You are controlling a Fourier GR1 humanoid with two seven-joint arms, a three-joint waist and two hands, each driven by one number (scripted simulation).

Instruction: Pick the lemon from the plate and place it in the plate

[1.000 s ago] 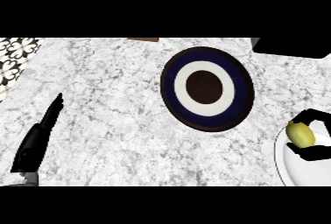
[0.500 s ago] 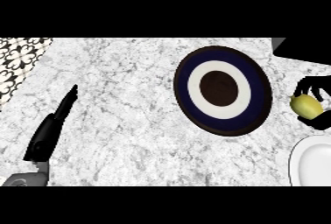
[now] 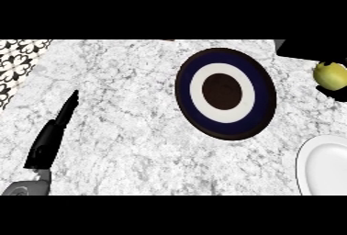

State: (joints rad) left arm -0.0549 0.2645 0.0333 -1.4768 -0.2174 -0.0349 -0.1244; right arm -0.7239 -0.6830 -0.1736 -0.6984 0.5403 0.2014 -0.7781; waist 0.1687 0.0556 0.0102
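The yellow-green lemon [image 3: 330, 75] is at the right edge of the head view, off the white plate [image 3: 324, 166] at the lower right. Black parts of my right hand [image 3: 338, 94] show curled under and beside the lemon; most of the hand is cut off by the edge. A dark blue plate [image 3: 187, 92] with a white ring and a dark centre lies on the marble counter, left of the lemon. My left hand [image 3: 49, 137] rests at the far left with its fingers straight, holding nothing.
A patterned black-and-white surface [image 3: 17, 57] borders the counter at the upper left. A dark shape [image 3: 305, 48] sits at the upper right corner, just beyond the lemon.
The lemon has left the white plate in my right hand and moved up the view, away from me, to beside the dark blue plate. My left hand has kept its pose.
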